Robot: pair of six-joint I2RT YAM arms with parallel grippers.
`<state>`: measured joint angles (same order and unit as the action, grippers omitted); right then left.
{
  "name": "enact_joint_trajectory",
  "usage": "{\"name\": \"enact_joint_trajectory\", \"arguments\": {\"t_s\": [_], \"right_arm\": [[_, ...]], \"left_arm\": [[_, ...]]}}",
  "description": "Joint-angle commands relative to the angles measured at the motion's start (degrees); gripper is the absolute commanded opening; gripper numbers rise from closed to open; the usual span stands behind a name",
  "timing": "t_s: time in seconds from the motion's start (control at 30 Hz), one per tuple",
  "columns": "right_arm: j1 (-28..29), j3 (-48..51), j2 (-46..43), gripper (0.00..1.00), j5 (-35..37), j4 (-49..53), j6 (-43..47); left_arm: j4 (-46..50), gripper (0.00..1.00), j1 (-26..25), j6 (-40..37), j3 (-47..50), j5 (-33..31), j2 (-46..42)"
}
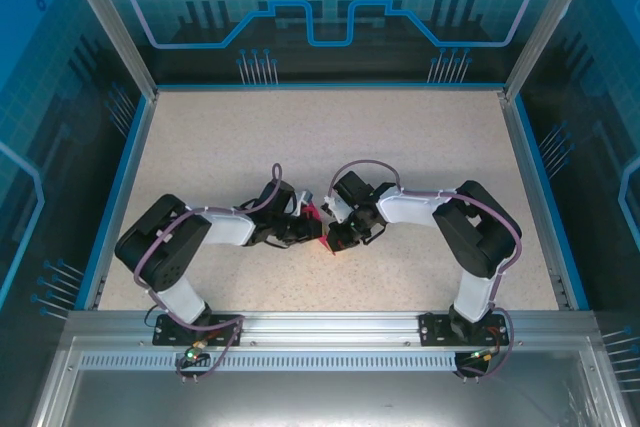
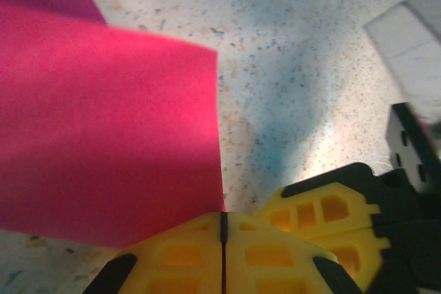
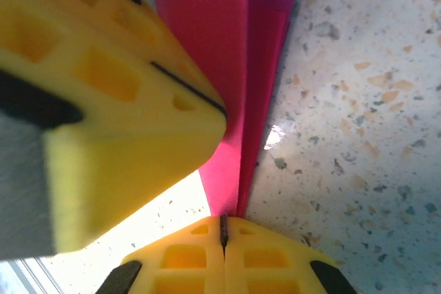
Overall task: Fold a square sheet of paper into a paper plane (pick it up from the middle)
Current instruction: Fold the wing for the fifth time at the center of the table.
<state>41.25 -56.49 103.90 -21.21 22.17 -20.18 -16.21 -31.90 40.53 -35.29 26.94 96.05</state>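
The magenta-pink sheet of paper [image 1: 313,214] is folded and held on the speckled table between both grippers at mid-table. In the left wrist view the paper [image 2: 103,122] spreads out to the left, and its right edge runs into the shut yellow tips of my left gripper [image 2: 222,215]. The right wrist view has the paper [image 3: 238,67] standing on edge in layers. Its lower end is pinched in my right gripper [image 3: 222,221]. The two grippers sit almost tip to tip, left gripper [image 1: 303,228] and right gripper [image 1: 338,235].
The speckled table [image 1: 330,137] is bounded by a blue rim and glass walls. A metal rail [image 1: 320,327] carries both arm bases at the near edge. One yellow finger [image 3: 131,94] of the left gripper crowds the right wrist view.
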Motion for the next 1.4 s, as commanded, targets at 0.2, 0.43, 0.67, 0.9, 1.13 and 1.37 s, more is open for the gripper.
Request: {"name": "enact_joint_trajectory", "arguments": {"t_s": [0.2, 0.43, 0.67, 0.9, 1.13, 1.37], "right_arm": [[0.23, 1.64, 2.86, 0.0, 5.64, 7.86, 0.9], [0.22, 2.56, 3.04, 0.0, 7.68, 9.55, 2.07], [0.32, 3.23, 2.45, 0.0, 10.17, 10.62, 1.9], [0.5, 3.67, 3.05, 0.0, 11.09, 11.0, 1.79], [0.52, 3.58, 3.53, 0.0, 11.54, 11.08, 1.03], [0.5, 3.76, 3.59, 0.0, 11.72, 10.97, 0.76]], "left_arm": [[4.22, 0.09, -0.27, -4.9, -2.06, -5.94, 2.52], [7.78, 0.11, 2.04, -10.53, -4.93, -7.19, 4.54], [10.58, 0.12, 6.58, -14.15, -7.06, -7.18, 6.94], [10.93, 0.13, 10.99, -15.04, -7.79, -6.67, 7.36], [13.32, 0.13, 14.38, -13.81, -10.15, -9.89, 7.71], [14.45, 0.12, 16.63, -13.35, -12.43, -11.73, 10.43]]}}
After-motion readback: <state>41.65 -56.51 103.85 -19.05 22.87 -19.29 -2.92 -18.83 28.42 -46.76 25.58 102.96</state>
